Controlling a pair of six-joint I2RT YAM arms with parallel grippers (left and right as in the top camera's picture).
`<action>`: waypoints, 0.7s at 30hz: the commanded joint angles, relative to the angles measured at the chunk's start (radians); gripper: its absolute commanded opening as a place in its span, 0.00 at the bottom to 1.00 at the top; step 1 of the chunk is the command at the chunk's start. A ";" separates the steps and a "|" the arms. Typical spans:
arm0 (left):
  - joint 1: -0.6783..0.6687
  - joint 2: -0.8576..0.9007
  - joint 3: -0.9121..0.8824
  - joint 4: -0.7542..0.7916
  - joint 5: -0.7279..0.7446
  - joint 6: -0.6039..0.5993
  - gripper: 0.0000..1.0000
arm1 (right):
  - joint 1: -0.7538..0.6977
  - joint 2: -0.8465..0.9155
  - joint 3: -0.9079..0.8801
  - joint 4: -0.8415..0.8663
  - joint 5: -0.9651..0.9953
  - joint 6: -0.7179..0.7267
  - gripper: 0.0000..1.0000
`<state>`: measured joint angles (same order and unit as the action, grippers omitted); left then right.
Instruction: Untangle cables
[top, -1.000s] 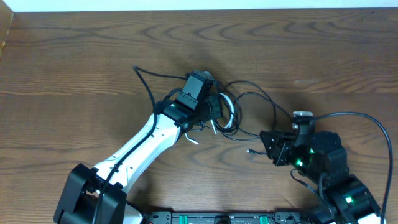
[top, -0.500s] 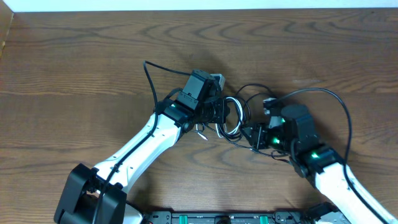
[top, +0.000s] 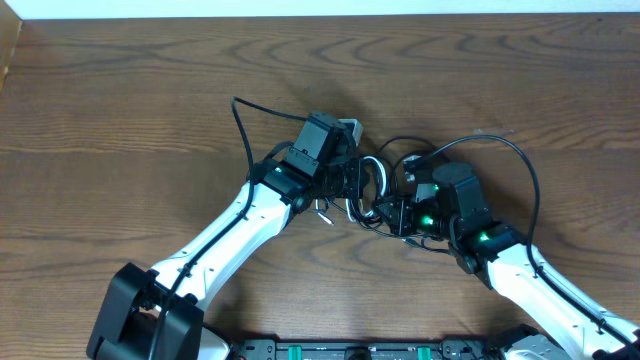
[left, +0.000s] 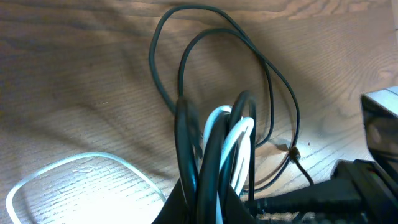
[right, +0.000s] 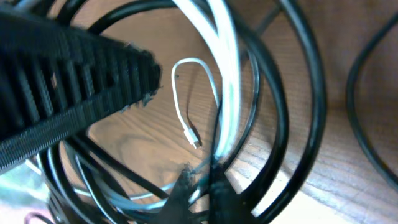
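A tangled bunch of thin black and white cables (top: 378, 185) is held up above the brown wood-grain desk (top: 120, 90), just right of the centre of the overhead frame, between the two arms. The left fingers (top: 345, 182) are reaching in from the lower left and are closed on the left side of the bunch. In the left wrist view those fingers (left: 177, 208) are pinching several black strands (left: 185, 130) and a doubled white strand (left: 239, 134) at the bottom centre, while two black loops are fanning out toward the top of the frame. The right fingers (top: 395, 215) are meeting the bunch from the lower right. They (right: 227, 202) are clamped shut on black and white strands at the bottom centre of the right wrist view. A small white plug end (right: 196, 144) is hanging free in the middle of that view, inside the black coils.
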<state>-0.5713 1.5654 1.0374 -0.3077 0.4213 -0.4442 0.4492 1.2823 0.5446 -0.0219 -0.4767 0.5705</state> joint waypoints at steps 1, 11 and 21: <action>-0.004 0.007 -0.002 0.003 0.023 0.010 0.08 | 0.005 0.003 0.015 0.005 -0.013 -0.012 0.01; -0.004 0.008 -0.002 -0.022 -0.206 -0.126 0.08 | 0.001 -0.122 0.016 0.039 -0.238 -0.188 0.01; -0.004 0.008 -0.002 -0.024 -0.393 -0.381 0.08 | 0.002 -0.517 0.016 0.011 -0.350 -0.212 0.01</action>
<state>-0.5800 1.5654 1.0374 -0.3325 0.1658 -0.7128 0.4480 0.8684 0.5446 -0.0082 -0.7403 0.3828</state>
